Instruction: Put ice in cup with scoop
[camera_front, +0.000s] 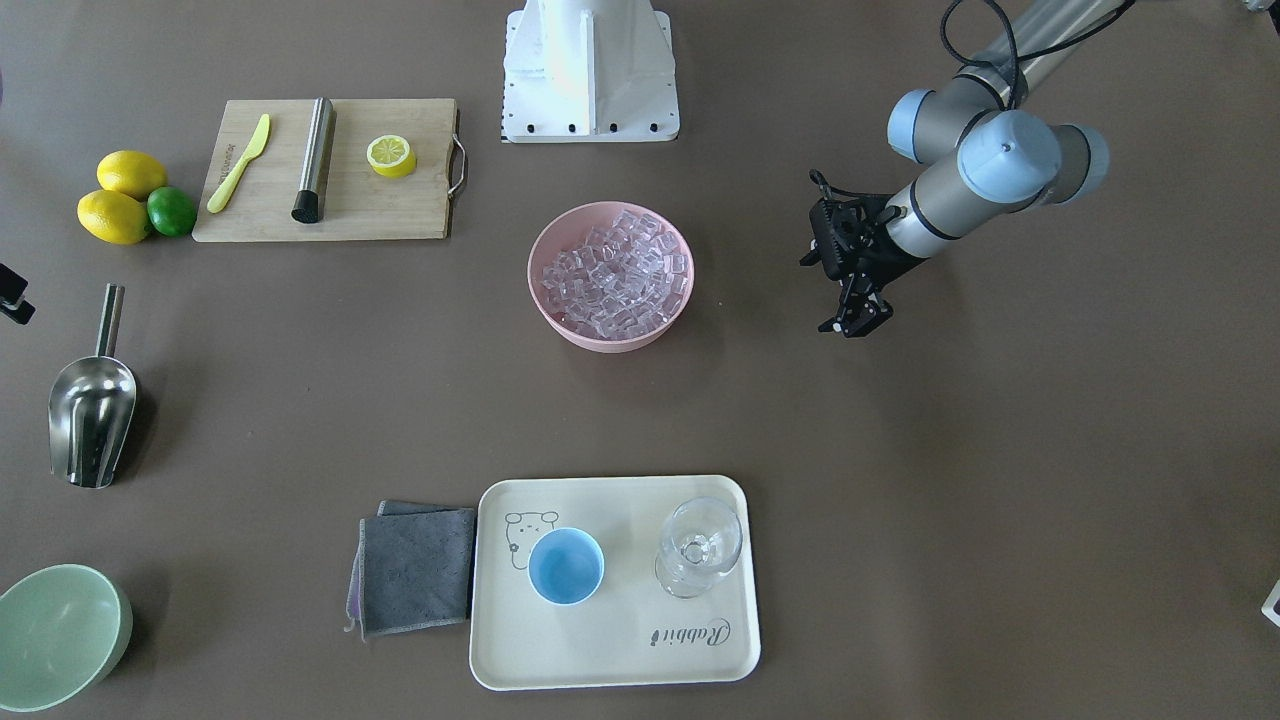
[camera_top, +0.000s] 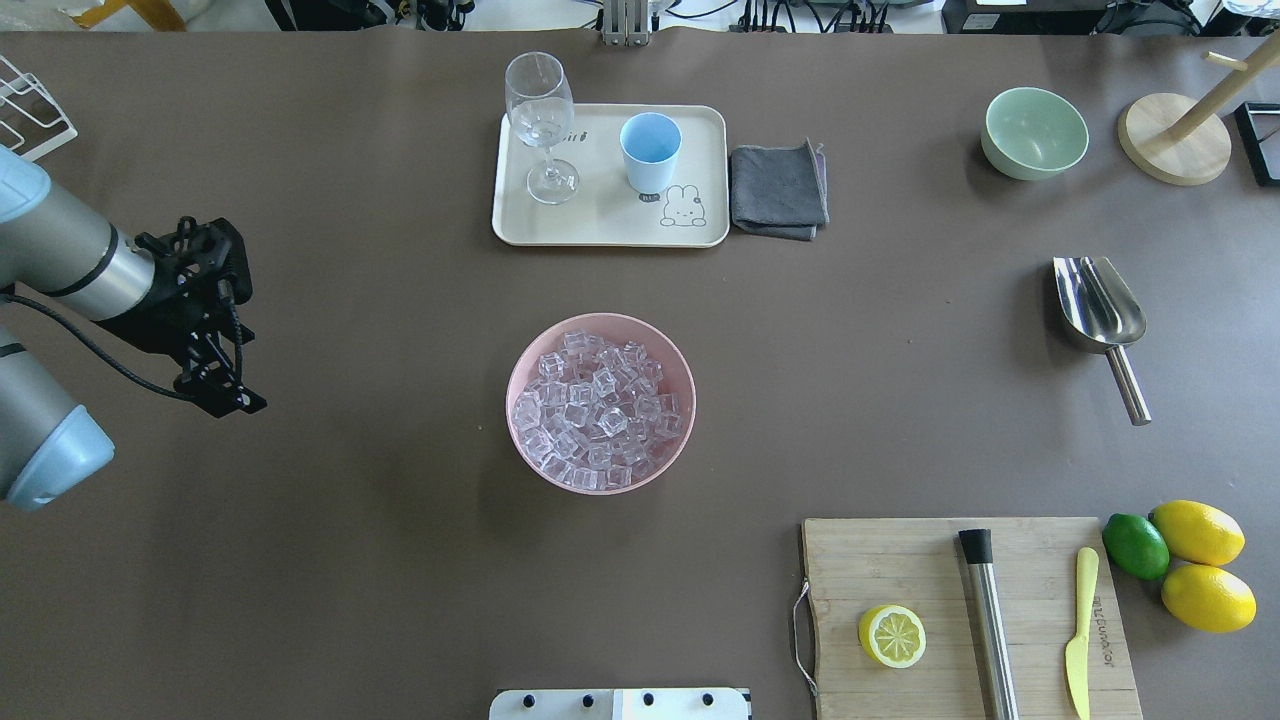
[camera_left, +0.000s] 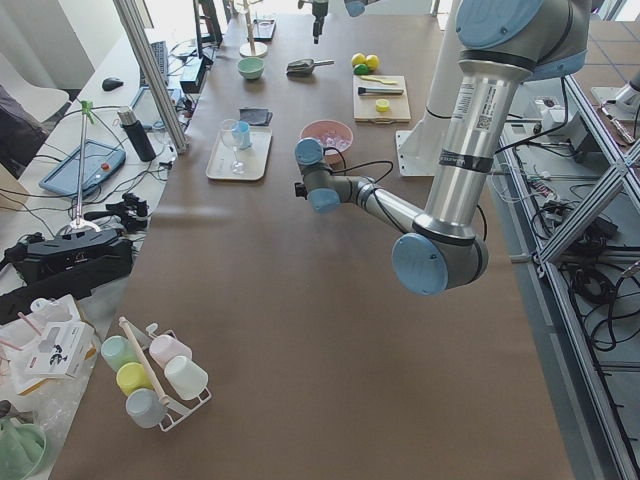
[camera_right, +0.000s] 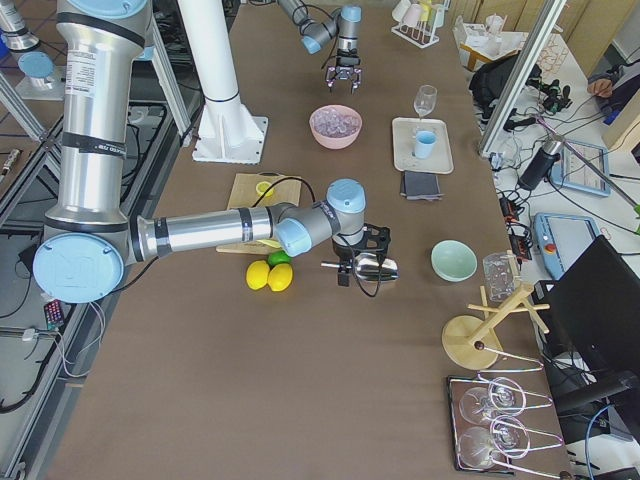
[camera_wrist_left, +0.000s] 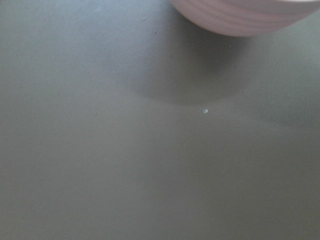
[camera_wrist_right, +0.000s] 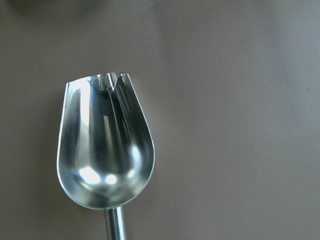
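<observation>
The steel scoop (camera_front: 92, 410) lies on the table with its trough up, far out on my right side. It fills the right wrist view (camera_wrist_right: 105, 150), empty, handle toward the camera. My right gripper (camera_right: 345, 268) hovers by the scoop's handle. Only a black sliver of it shows at the front view's left edge, and I cannot tell its state. The ice (camera_top: 598, 405) is heaped in a pink bowl (camera_front: 610, 340) at mid-table. The light-blue cup (camera_front: 566, 566) stands empty and upright on a cream tray (camera_front: 620, 650). My left gripper (camera_front: 855, 320) hangs open and empty, well to the bowl's side.
A stemmed glass (camera_front: 700, 545) shares the tray, with a grey cloth (camera_front: 415, 570) beside it. A pale green bowl (camera_front: 55, 635) sits beyond the scoop. A cutting board (camera_front: 400, 210) holds a knife, a steel cylinder and half a lemon, next to whole lemons and a lime (camera_front: 170, 210).
</observation>
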